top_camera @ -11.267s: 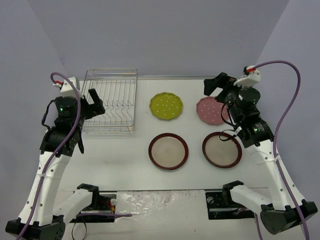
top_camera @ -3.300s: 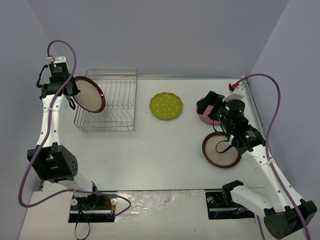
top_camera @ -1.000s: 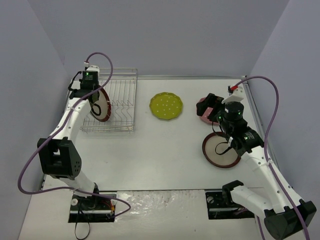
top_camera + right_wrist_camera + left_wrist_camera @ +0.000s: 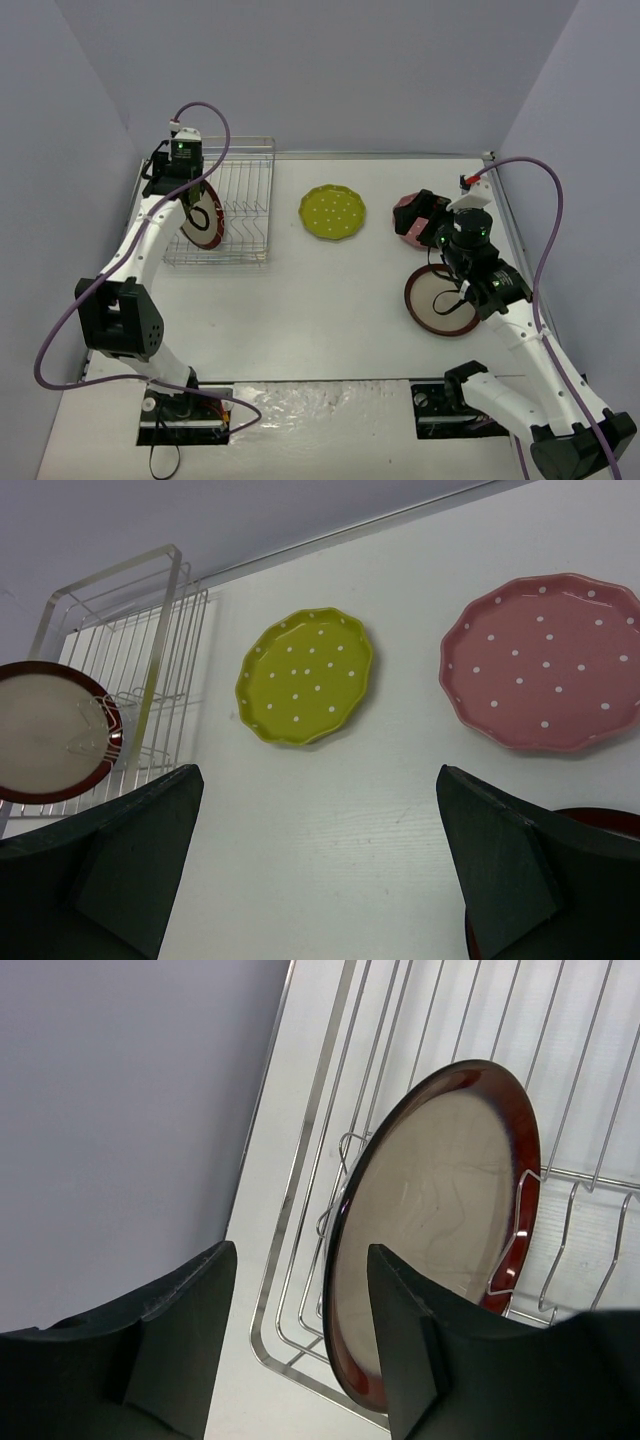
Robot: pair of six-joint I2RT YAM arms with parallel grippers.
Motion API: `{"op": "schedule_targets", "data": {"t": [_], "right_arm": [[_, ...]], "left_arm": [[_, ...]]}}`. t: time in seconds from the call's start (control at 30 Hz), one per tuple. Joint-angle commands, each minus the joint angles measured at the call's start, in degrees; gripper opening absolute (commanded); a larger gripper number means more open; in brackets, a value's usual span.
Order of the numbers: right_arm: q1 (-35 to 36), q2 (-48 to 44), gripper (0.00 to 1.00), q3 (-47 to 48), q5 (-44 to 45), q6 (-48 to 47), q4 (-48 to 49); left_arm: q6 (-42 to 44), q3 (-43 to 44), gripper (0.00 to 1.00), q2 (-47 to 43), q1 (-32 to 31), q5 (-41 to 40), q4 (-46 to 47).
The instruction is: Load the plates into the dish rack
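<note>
A large plate with a dark red-brown rim (image 4: 204,216) (image 4: 440,1210) stands on edge between the tines at the left end of the silver wire dish rack (image 4: 245,175) (image 4: 300,1190). My left gripper (image 4: 190,196) (image 4: 300,1255) is open, straddling that plate's upper rim without pinching it. Another red-brown plate (image 4: 441,301) lies flat under my right arm. My right gripper (image 4: 420,212) (image 4: 318,775) hangs wide open and empty above the table. The yellow-green dotted plate (image 4: 333,212) (image 4: 305,675) and the pink dotted plate (image 4: 406,226) (image 4: 548,660) lie beyond it.
The rack sits at the back left, close to the left wall (image 4: 120,1110). The back wall runs just behind the rack and the plates. My right arm partly covers the pink plate in the top view.
My left gripper brought the red-brown plate down into the rack, then opened in the last second and let go of it. The right arm has barely moved.
</note>
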Motion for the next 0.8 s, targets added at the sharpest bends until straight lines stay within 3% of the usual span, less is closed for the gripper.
{"op": "schedule_targets", "data": {"t": [0.0,0.2,0.37,0.6,0.77], "right_arm": [[0.45,-0.48,1.00,0.31,-0.21,0.12,4.43],[0.54,-0.40,1.00,0.48,0.49,-0.06,3.99],[0.54,-0.31,1.00,0.92,1.54,-0.15,3.73],[0.45,-0.14,1.00,2.85,6.72,0.29,0.58],[0.45,1.03,1.00,5.87,12.21,0.98,-3.26]], "left_arm": [[-0.29,3.51,0.52,-4.02,-0.23,-2.74,1.01],[-2.85,6.77,0.55,-8.85,-1.89,-1.95,0.19],[-7.03,11.14,0.56,-11.14,-4.95,5.99,-5.21],[-20.49,8.45,0.56,-13.26,-13.32,20.36,-6.48],[-27.89,2.39,0.56,-10.82,-24.22,26.19,-0.96]]}}
